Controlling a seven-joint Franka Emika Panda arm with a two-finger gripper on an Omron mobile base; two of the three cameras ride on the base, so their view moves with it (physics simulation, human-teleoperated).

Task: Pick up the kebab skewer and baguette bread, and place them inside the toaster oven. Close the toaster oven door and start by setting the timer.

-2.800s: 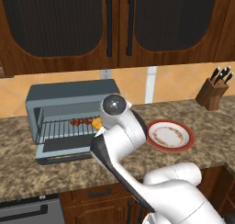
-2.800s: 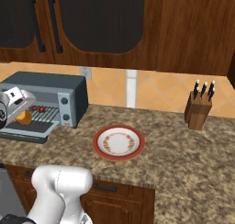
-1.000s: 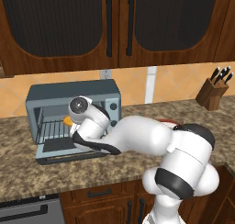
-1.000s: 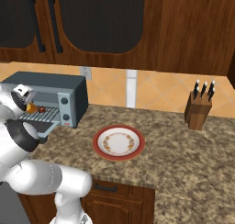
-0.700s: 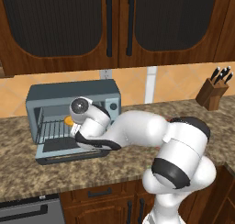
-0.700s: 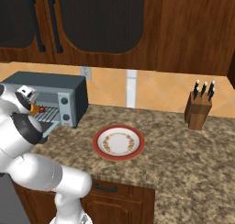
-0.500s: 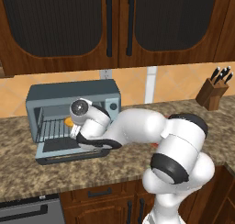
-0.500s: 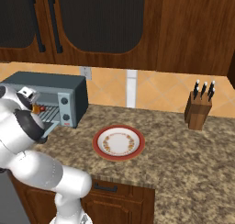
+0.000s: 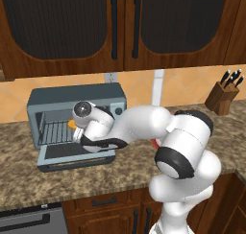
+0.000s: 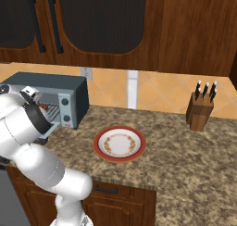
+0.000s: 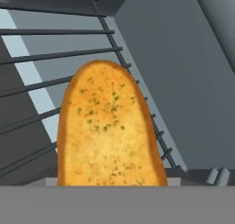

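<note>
Gripper (image 9: 76, 130) by golden, herb-flecked baguette bread (image 11: 108, 129).

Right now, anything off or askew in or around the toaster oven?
Nothing stands out. The baguette bread is held over the wire rack inside the toaster oven, intact. The toaster oven door is down flat, and the plate sits level on the counter.

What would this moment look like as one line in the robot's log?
step: loading oven | bread: over wire rack, inside oven | oven door: open | plate: on counter
</note>
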